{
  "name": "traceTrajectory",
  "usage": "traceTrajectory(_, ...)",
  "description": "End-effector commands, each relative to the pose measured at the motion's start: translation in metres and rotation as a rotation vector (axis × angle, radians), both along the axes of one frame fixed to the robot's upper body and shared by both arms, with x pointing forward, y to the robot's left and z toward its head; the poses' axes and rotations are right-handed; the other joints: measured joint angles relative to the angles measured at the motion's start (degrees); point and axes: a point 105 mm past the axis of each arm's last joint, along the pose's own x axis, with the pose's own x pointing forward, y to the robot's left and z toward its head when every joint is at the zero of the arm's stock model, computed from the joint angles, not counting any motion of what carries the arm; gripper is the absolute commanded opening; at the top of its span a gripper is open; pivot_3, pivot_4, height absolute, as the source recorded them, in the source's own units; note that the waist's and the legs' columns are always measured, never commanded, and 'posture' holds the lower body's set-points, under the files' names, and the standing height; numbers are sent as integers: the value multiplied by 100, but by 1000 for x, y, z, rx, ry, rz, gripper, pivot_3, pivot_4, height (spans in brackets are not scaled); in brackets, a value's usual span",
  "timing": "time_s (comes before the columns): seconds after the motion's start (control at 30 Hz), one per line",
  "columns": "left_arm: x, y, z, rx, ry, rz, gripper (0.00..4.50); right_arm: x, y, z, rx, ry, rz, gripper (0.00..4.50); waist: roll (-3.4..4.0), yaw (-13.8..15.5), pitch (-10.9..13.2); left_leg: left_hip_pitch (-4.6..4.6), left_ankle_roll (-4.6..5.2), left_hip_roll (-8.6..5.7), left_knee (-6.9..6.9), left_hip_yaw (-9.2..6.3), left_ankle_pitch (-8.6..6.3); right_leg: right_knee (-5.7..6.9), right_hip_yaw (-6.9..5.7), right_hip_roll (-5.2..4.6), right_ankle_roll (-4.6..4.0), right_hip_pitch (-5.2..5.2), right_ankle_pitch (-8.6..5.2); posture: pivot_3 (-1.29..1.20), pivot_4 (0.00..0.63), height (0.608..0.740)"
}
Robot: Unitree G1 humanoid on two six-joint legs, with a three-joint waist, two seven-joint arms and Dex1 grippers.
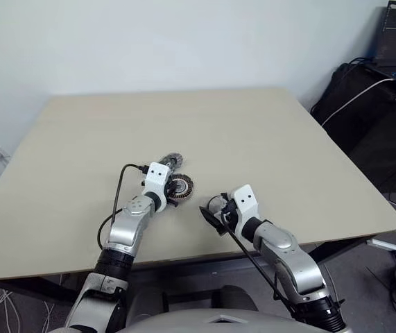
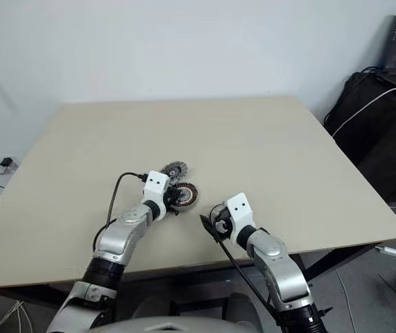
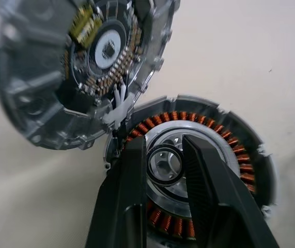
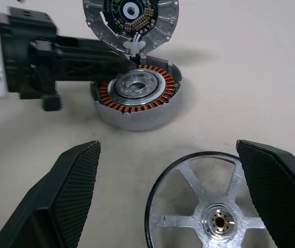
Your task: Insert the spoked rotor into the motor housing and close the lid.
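Your left gripper (image 3: pixel 160 170) pinches a small ring over the open motor housing (image 4: pixel 137 101); your right gripper (image 4: pixel 165 196), open, straddles the spoked rotor (image 4: pixel 204 206) on the table; insertion and lid (image 4: pixel 130 20) closing remain

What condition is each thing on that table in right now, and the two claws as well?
motor housing: open, copper windings showing, no rotor in it.
lid: swung open, standing tilted at the housing's rim and joined to it, inner face showing.
spoked rotor: flat on the table, between the right gripper's fingers, not gripped.
small ring: pinched by the left gripper over the housing's centre.
left gripper: shut on the small ring.
right gripper: open wide.
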Motion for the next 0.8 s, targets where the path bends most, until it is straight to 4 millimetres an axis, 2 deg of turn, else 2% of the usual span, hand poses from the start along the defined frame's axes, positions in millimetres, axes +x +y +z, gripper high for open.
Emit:
traceTrajectory(0.03,10,-10,12,-7,-54,-29,667,3,3,14,18,-62,1,4500,-1,-1,0,0,0,0,0,-1,0,0,1,0,0,0,0,0,0,740)
traceTrajectory(0.27,13,-21,12,-22,-47,-68,667,4,4,15,19,-66,-1,4500,-1,-2,1,-1,1,0,0,0,0,0,2,0,1,0,1,0,0,740)
traceTrajectory(0.57,11,-22,4,-6,-16,-78,667,3,5,14,22,-64,-4,4500,-1,-2,1,-1,1,0,1,0,1,1,3,0,2,0,1,0,0,740)
traceTrajectory(0.6,11,-22,4,-6,-15,-78,1417,3,5,14,23,-64,-5,4500,-1,-2,0,-1,1,0,2,-1,1,1,3,0,2,0,1,0,0,740)
traceTrajectory(0.8,12,-18,10,-15,-48,-61,3358,3,6,14,23,-64,-6,4500,-1,-2,0,-1,2,0,2,-1,1,1,3,0,3,0,2,0,0,740)
